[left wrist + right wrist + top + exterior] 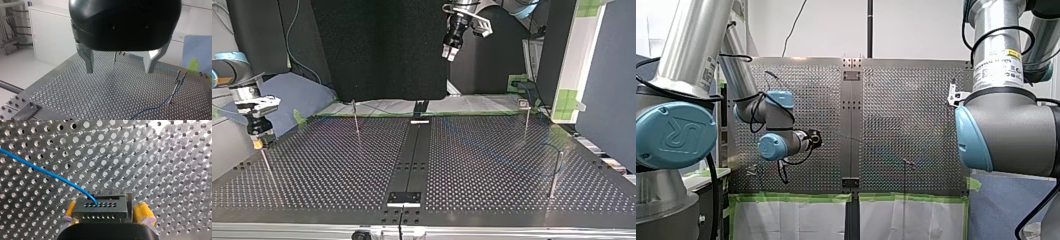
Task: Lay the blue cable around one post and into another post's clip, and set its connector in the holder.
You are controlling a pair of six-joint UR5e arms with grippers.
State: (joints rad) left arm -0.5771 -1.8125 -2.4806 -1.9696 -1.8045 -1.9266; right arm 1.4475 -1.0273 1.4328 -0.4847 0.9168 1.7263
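Connector (100, 211) clamped in my right gripper (107, 204), underside hidden; my left gripper (119, 71) gapes; blue cable (45, 170) cropped.

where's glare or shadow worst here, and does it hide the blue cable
Right wrist view: the perforated table glints around every hole, yet the blue cable reads plainly into the connector held in my right pincer. Left wrist view: my open left pincer throws a soft shadow on the table, and the cable by the post is visible. Front view: patchy sheen on the table, cable barely traceable.
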